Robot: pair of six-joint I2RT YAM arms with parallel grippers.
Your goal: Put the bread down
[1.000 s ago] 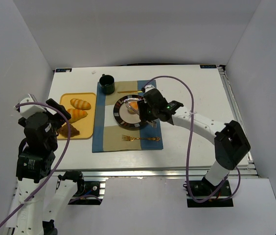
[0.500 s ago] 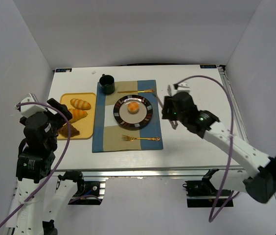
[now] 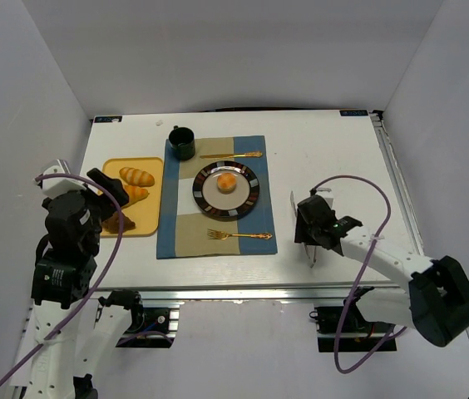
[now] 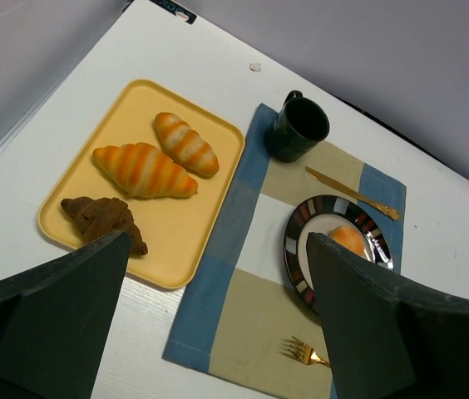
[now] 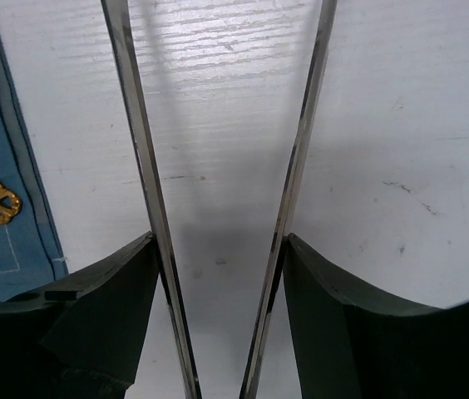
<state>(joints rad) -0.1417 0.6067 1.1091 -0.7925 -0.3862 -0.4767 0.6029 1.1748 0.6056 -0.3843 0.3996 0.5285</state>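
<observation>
Right hand (image 5: 220, 50) is part open, holding the tongs over bare desk (image 3: 343, 158) beside the placemat (image 3: 185, 233), bread (image 3: 228, 181) sits on the plate (image 3: 201, 199), so I should pull back high, clear of the fork (image 3: 239, 235).

the bench (image 3: 334, 158) right of the mat (image 3: 176, 237) is open, wide enough for an arm. only the right fingers (image 5: 139, 166) and the tongs they hold stand there, spread, just off the mat's edge near the fork (image 3: 239, 235) handle. room around the plate (image 3: 199, 193) is tight: mug (image 3: 182, 142) at its far left, knife (image 3: 231, 155) behind, fork in front. the left arm (image 3: 68, 220) hangs over the tray (image 3: 150, 218), where three pastries (image 4: 143, 170) lie close together.
</observation>
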